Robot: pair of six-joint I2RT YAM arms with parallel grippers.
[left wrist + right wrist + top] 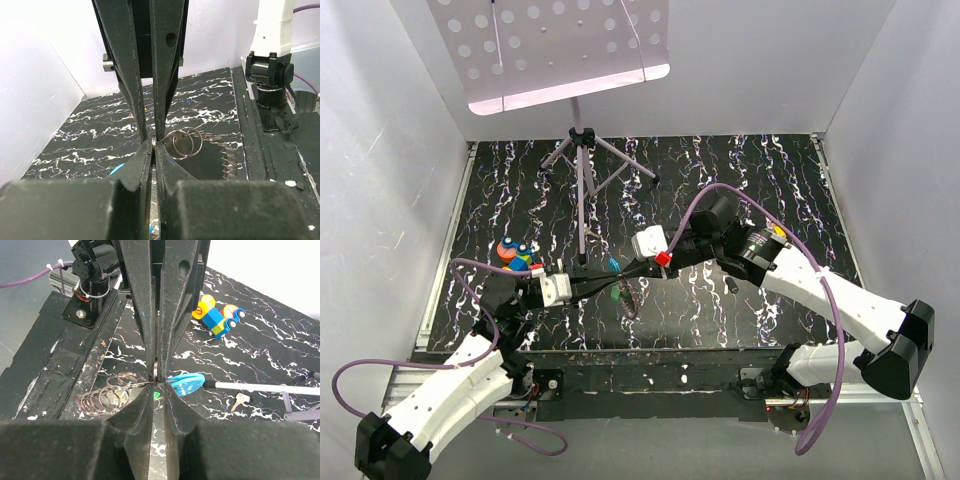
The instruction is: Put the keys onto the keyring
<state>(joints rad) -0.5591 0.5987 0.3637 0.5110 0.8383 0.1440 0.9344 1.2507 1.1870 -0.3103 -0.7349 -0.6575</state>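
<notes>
Currently both tools meet tip to tip over the middle of the counter (770, 200). The left tool (153, 150) is narrow, pinched on a silver ring of the keyring (182, 142). The right tool (158, 387) is narrow too, nipping the same keyring from the opposite side. In the right wrist view, the linked rings trail toward 8 o'clock of the pinch. The blue tag (185, 385) sits just at 3 o'clock. One key (240, 400) lies flat on the counter farther out that way, apart from the keyring. A toy car (218, 317) stands at 1 o'clock.

The right gripper (157, 382) only partly hides the keyring (107, 396) rim it pinches.
</notes>
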